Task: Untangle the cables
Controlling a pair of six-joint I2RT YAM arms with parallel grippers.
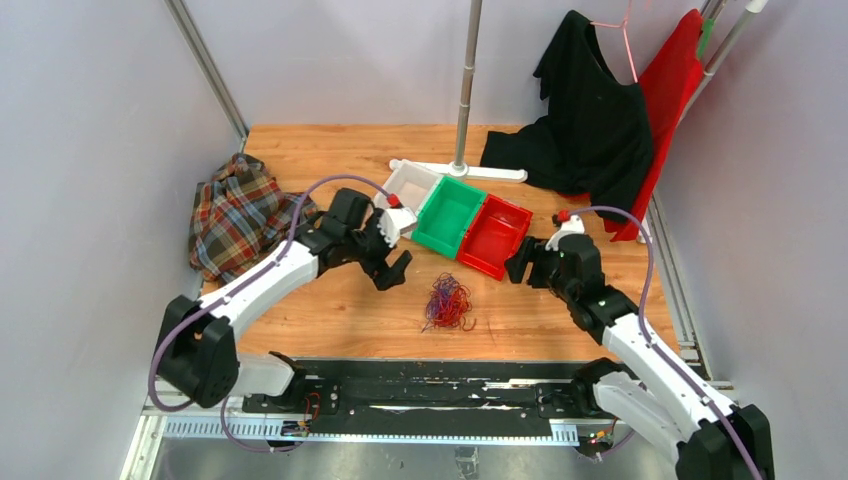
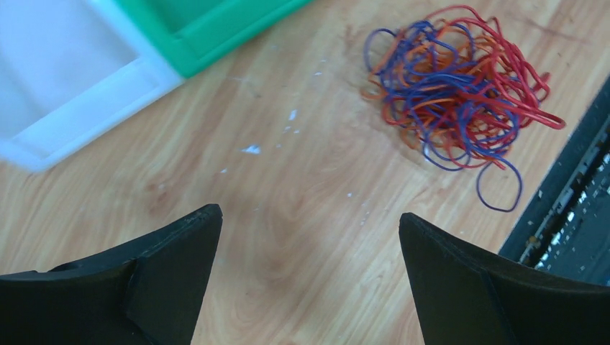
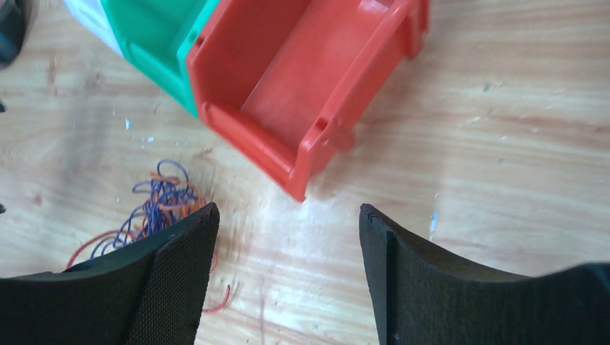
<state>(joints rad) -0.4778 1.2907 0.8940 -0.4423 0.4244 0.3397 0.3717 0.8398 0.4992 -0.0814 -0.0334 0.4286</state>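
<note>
The cables [image 1: 448, 303] are a small clump of thin red, orange and purple wires lying on the wooden table near its front middle. The clump shows in the left wrist view [image 2: 460, 93] at upper right and in the right wrist view [image 3: 155, 205] at left, partly hidden behind a finger of my right gripper. My left gripper [image 1: 392, 270] hovers left of the clump, open and empty [image 2: 309, 223]. My right gripper [image 1: 520, 266] is right of the clump, open and empty [image 3: 288, 215], near the red bin's corner.
A white bin [image 1: 410, 185], a green bin [image 1: 448, 215] and a red bin [image 1: 493, 235] stand in a row behind the clump. A plaid cloth [image 1: 235, 215] lies at left. A pole stand [image 1: 462, 165] and black and red garments [image 1: 600, 120] are at the back. A black rail [image 1: 430, 390] runs along the front edge.
</note>
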